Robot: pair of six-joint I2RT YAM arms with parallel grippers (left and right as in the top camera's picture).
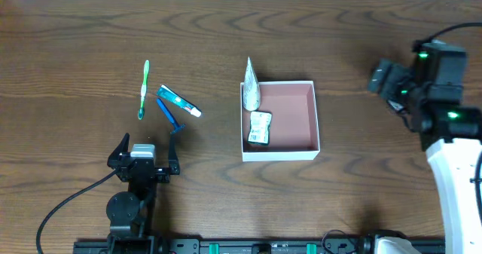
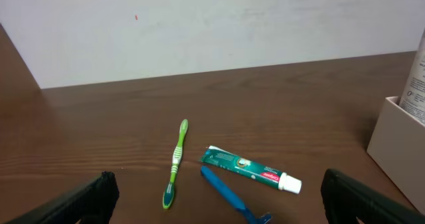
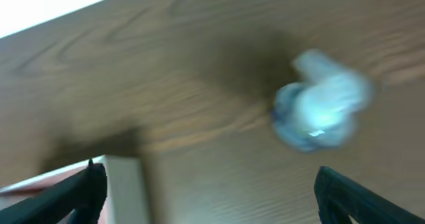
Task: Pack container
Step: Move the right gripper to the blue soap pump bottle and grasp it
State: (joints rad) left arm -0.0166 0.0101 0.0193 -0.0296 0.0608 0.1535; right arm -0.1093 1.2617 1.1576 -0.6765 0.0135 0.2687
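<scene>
A dark wood-grain table (image 1: 361,28) is meeting a pale wall (image 2: 199,24). The container (image 1: 295,118), white-walled and pink-brown inside, is sitting right of the left gripper (image 1: 150,139) and left of the right gripper (image 3: 209,181); both are gaping wide, holding nothing.

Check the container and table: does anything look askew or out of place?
The white tube stands on end in the far-left corner of the container, rising well above the rim instead of lying flat like the small packet beside it. Nothing looks spilled or damaged.

The left pincer (image 1: 149,137) gapes wide and empty; the right pincer (image 3: 209,184) is spread too, holding nothing.
</scene>
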